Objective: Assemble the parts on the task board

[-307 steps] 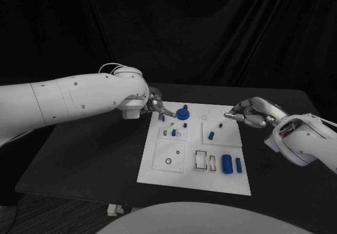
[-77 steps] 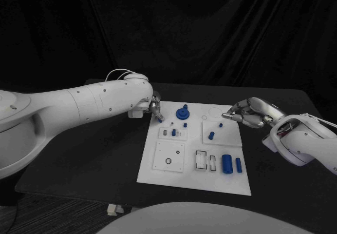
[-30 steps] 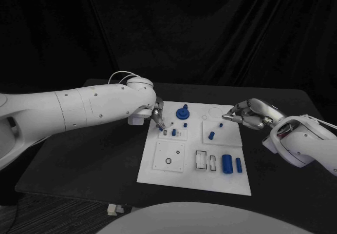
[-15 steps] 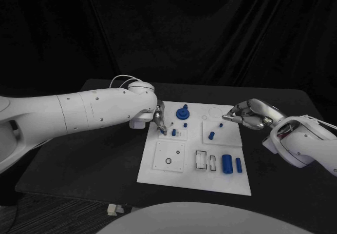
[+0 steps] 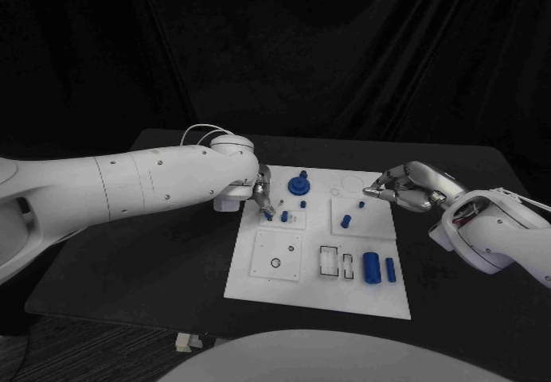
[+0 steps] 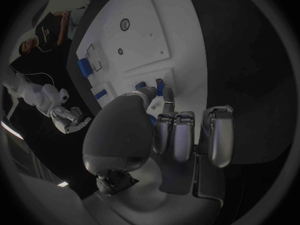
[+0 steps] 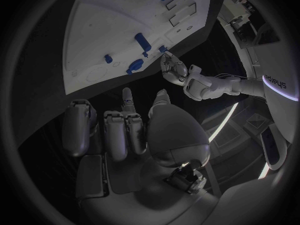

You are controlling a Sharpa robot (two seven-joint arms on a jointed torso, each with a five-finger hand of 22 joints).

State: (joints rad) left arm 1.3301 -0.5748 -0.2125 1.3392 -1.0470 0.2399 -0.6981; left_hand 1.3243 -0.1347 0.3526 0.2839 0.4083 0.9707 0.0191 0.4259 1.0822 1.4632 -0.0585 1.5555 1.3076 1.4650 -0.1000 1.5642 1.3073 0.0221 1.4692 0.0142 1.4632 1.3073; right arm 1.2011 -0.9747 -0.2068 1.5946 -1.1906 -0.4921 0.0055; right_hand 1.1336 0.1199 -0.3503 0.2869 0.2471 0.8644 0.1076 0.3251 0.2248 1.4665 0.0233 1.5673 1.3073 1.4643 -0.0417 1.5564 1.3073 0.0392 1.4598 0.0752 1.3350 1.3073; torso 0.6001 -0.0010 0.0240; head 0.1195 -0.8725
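Left hand (image 5: 259,189) is hovering over the far-left corner of the task board (image 5: 287,278), fingers pointing down and pinching a small blue peg (image 5: 269,213) just above the small upper-left plate; in the left wrist view the same hand (image 6: 164,130) is showing thumb and a finger closing on that peg (image 6: 160,88), other fingers curled alongside. Right hand (image 5: 408,187) is sitting at the board's far-right edge, fingers curled in; cannot tell whether anything is in it. Board is lying flat in the middle of the black table (image 5: 138,263), dark curtain hanging behind. On the board: a blue round disc with a stem (image 5: 299,185) standing near the far edge, short blue pegs (image 5: 348,220) sitting on the upper-right plate, a thick blue cylinder (image 5: 371,267) and a thinner one (image 5: 390,270) lying side by side near the right edge, next to rectangular slots (image 5: 330,261). Lower-left plate (image 5: 278,255) is carrying a ring-shaped hole.
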